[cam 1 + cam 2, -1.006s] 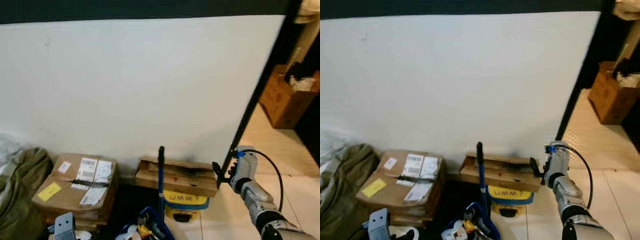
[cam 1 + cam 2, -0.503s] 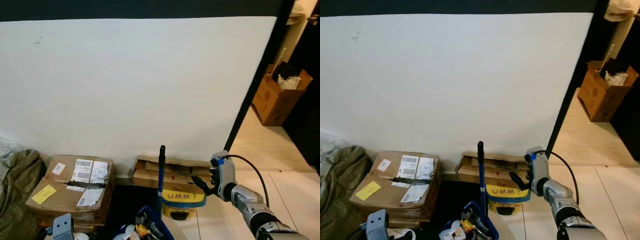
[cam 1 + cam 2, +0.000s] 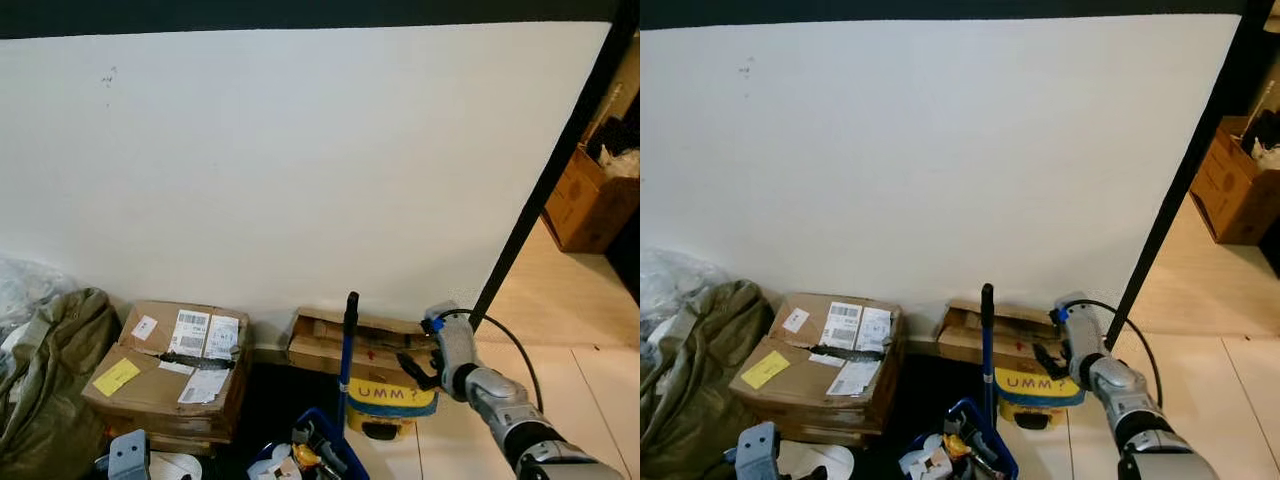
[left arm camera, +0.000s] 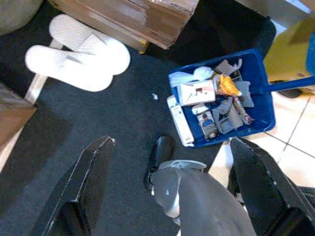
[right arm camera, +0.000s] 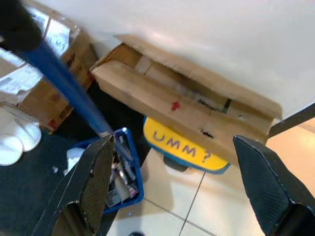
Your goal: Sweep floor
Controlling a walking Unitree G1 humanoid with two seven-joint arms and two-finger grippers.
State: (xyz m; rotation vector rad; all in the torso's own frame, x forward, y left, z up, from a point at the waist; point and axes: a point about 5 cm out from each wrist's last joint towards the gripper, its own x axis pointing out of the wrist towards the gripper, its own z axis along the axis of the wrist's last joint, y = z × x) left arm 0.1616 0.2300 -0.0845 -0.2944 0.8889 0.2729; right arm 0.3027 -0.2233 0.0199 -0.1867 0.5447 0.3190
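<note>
Head: you see one blue dustpan [image 3: 975, 450] on dark carpet [image 3: 270, 400], upright handle [image 3: 346, 345], two box stacks, yellow tub [image 3: 392, 400] reading "UMM?", white wall | Left wrist: left gripper [image 4: 172, 187] spread wide over the full dustpan, two white slippers [image 4: 74, 54] | Right wrist: right gripper [image 5: 172, 187] wide, perhaps short of handle.

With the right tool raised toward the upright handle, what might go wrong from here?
1. The right tool, open, sits beside the flattened cardboard box and could snag it while moving toward the blue handle.
2. The dustpan is full of litter; knocking its handle could spill it onto the dark mat.
</note>
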